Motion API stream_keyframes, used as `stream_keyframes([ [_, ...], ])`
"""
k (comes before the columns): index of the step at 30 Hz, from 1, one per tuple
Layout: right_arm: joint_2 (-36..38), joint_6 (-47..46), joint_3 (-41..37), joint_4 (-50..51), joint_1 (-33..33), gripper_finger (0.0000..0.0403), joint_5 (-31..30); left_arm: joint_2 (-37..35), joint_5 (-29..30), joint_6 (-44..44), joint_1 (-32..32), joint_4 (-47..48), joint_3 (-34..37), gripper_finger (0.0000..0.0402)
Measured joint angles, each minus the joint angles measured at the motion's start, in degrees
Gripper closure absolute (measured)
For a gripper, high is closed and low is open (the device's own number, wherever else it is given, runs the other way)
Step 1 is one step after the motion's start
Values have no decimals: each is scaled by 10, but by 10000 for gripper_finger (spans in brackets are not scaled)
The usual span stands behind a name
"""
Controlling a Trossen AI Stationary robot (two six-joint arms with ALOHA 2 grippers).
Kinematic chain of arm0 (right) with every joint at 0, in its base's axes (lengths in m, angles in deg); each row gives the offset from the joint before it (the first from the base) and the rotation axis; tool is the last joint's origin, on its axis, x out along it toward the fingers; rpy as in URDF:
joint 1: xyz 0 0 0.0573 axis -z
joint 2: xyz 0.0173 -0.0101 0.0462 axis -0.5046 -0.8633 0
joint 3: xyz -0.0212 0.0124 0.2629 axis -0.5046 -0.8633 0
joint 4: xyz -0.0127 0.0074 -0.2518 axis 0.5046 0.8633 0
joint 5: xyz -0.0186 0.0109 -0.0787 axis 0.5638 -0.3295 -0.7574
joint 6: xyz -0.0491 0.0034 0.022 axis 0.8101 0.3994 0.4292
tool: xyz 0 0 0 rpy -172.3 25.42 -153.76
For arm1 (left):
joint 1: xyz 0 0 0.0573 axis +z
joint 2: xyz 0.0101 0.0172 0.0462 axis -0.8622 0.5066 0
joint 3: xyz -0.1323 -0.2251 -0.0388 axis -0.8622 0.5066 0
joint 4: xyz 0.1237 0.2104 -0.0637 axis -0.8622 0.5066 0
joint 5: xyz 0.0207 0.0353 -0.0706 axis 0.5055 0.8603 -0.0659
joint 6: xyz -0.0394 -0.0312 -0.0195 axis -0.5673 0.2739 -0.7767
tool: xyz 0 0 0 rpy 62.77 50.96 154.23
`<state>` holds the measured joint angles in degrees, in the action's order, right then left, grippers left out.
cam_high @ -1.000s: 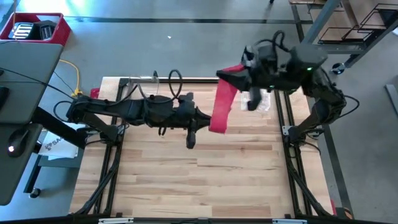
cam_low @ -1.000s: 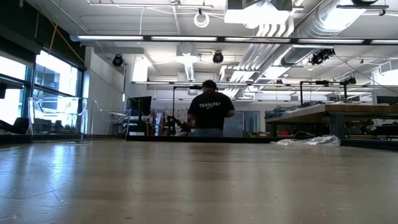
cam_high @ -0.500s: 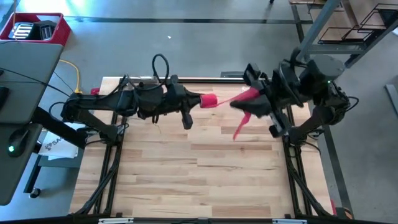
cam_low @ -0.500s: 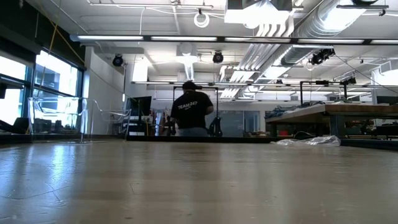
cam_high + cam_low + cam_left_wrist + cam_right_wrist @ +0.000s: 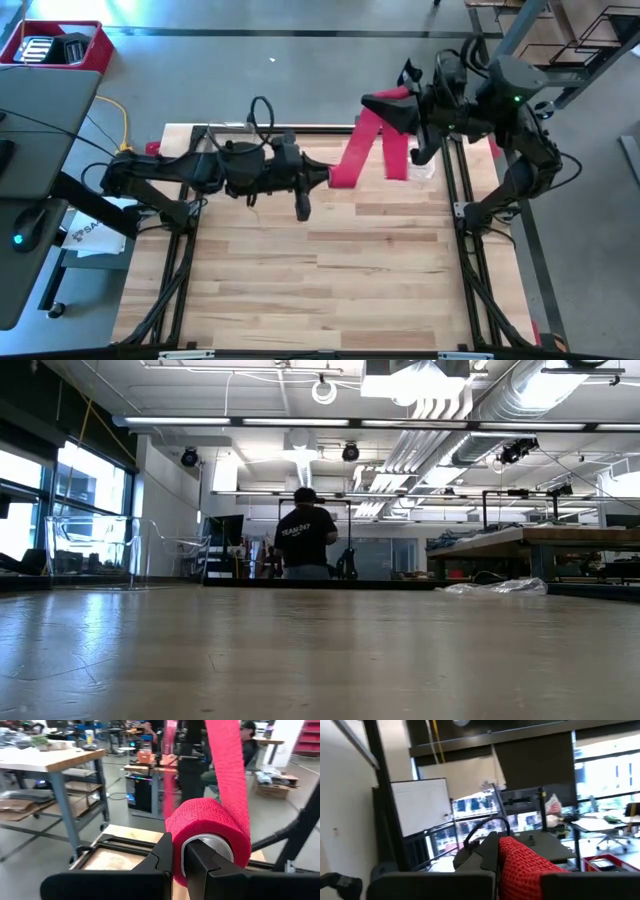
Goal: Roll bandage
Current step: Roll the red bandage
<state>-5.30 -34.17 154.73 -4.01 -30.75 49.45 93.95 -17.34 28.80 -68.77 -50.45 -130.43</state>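
Observation:
The bright red bandage is partly wound into a small roll (image 5: 207,827) on a pale hollow core. My left gripper (image 5: 325,178) is shut on the roll above the table's far middle. From the roll (image 5: 338,178) a flat strip (image 5: 358,140) slants up to my right gripper (image 5: 385,105). That gripper is shut on the strip high over the far right. A loose tail (image 5: 396,155) hangs below the right gripper. The whole bandage is clear of the table. My left gripper holds the roll by its wall at the open end (image 5: 178,865), one finger (image 5: 205,870) inside the core and one (image 5: 160,862) outside. The fingers come about level from the table's left. The roll is lifted clear. My right gripper is shut on the strip (image 5: 520,865), some way from its free end, coming from the table's right. The cloth drapes over the fingers and hides the place of contact. One part runs straight to the roll; the tail hangs slack.
A crinkled clear plastic bag (image 5: 495,587) lies on the wooden table (image 5: 330,280) at the far right, below the right gripper (image 5: 425,168). A person stands in the room beyond the far edge. Black frame rails run along the table's left and right sides.
My right gripper has dipped toward the table's middle and then risen back toward the far edge. The strip between the two grippers now runs longer and straight, and the tail has swung with it. The roll has stayed in my left gripper near the far middle.

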Motion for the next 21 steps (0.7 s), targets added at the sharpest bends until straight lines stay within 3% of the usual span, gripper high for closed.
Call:
stream_keyframes([
  [5, 0, -5, 0, 26, 16, 403, -9, 37, -8, -24, -5, -15, 0, 387],
  [15, -2, -41, 0, 172, 33, 403, -140, 53, -32, -60, -37, -20, 0, 387],
  [21, -12, -78, 0, 238, 51, 403, -141, 57, -32, -89, -61, -25, 0, 387],
])
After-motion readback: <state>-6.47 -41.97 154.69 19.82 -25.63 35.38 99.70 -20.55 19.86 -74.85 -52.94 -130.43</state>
